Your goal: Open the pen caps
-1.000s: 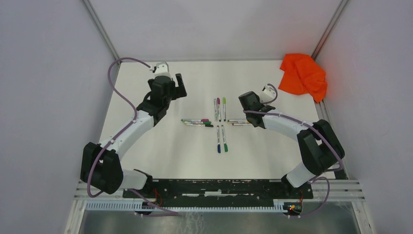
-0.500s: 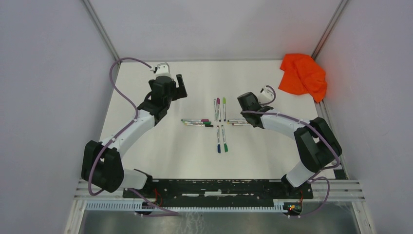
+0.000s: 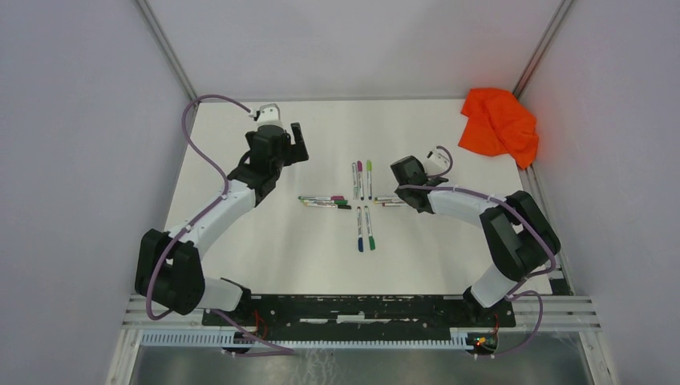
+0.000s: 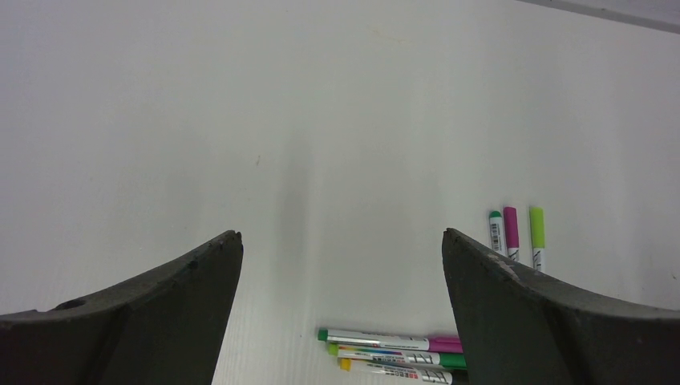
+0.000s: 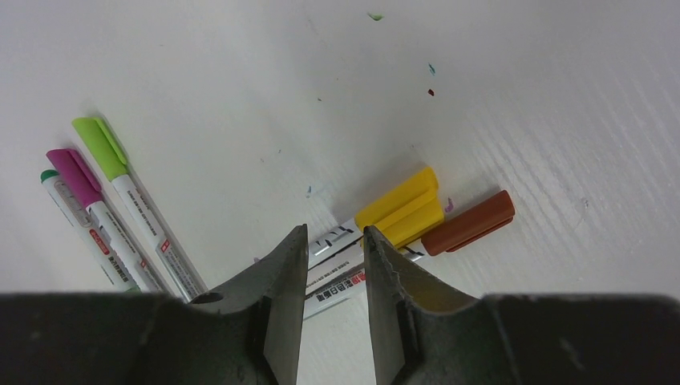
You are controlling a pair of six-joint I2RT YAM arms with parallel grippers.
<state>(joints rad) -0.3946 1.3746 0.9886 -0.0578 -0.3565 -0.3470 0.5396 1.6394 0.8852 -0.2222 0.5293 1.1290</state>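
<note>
Right end effector [image 5: 335,233] is low over the right-hand pens, jaws narrowed to a slot with the white barrels [image 5: 337,255] showing in it. Pinched or not, I can't tell. Yellow caps [image 5: 401,210] and brown cap [image 5: 467,223] lie just past the tips, up-right along the barrels' long axis. Left end effector [image 4: 341,241] hangs wide over the worktop [image 4: 240,120], well apart from them, so the right arm is nearer.

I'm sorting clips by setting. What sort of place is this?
Probably a robot lab test cell: a left arm and right arm mounted at the edge of a white table, plain grey walls with metal corner posts, and marker pens laid out in neat groups.
</note>
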